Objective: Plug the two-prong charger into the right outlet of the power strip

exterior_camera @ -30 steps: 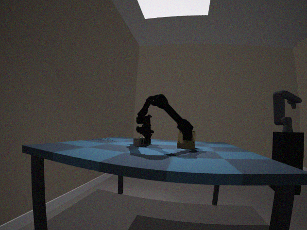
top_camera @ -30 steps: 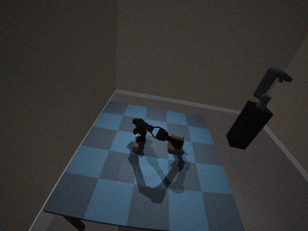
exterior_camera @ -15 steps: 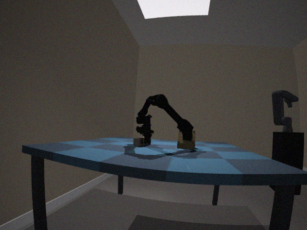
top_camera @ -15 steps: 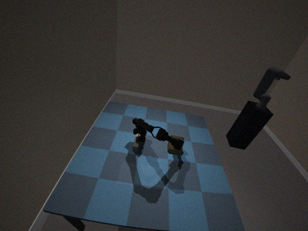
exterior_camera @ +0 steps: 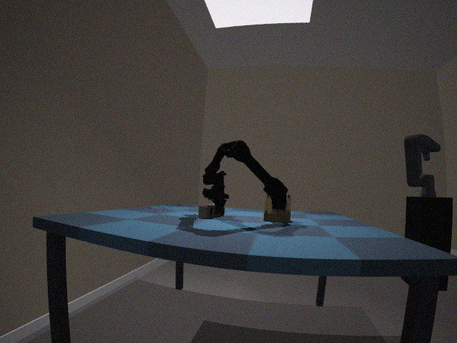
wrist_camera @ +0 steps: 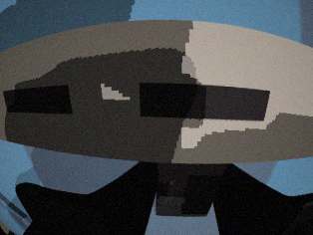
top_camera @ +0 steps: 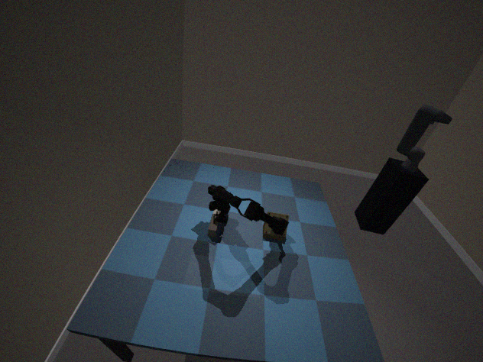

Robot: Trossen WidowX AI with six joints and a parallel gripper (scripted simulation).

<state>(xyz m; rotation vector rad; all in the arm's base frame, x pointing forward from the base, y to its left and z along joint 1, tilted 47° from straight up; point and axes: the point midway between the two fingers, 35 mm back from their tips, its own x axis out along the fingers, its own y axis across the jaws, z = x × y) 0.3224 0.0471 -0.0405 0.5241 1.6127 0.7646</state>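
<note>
The power strip [top_camera: 212, 227] [exterior_camera: 204, 211] [wrist_camera: 234, 55] is a beige block on the table, with two dark rectangular outlets facing the wrist camera. The right outlet [wrist_camera: 234, 104] is partly in shadow. My gripper [top_camera: 218, 234] [exterior_camera: 219, 213] [wrist_camera: 183, 157] points down beside the strip, low over the table. It is shut on the charger [wrist_camera: 171, 185], a small dark block between the black fingers at the bottom of the wrist view. There the charger shows just below the strip's near edge, not over an outlet. Its prongs are hidden, and I cannot tell whether it touches the strip or table.
The arm's base stands on a yellowish mount [top_camera: 270, 234] [exterior_camera: 276, 216] on the checkered table [top_camera: 234, 334] [exterior_camera: 302, 247]. A grey arm-like machine [top_camera: 413, 130] [exterior_camera: 413, 162] stands on a black pedestal [top_camera: 390, 198] [exterior_camera: 428, 221] beyond the table's right side.
</note>
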